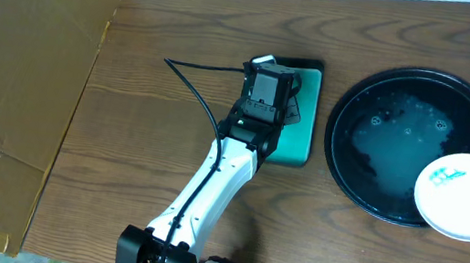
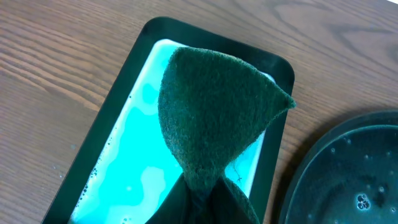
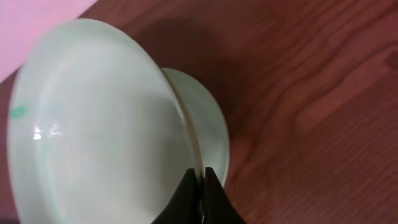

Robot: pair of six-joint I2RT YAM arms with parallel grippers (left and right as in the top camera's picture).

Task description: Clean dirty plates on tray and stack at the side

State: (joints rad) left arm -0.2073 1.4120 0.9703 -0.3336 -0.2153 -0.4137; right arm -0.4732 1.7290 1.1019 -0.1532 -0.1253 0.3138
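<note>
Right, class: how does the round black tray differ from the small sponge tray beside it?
Shape: the black tray is round, the sponge tray rectangular.
Size: the black tray is far wider than the sponge tray.
Inside: the black tray shows clear wet patches and a white plate at its edge; the sponge tray is bright teal.
Both have dark raised rims and sit on the wooden table.

The overhead view is evenly and rather brightly lit, and the glossy tray (image 1: pixel 345 170) gives back a pale, cloudy glare in its middle. In the right wrist view the plate (image 3: pixel 99 124) is soft and out of focus with small white highlights at its left, and the bench (image 3: pixel 311 93) has a reddish cast.
</note>
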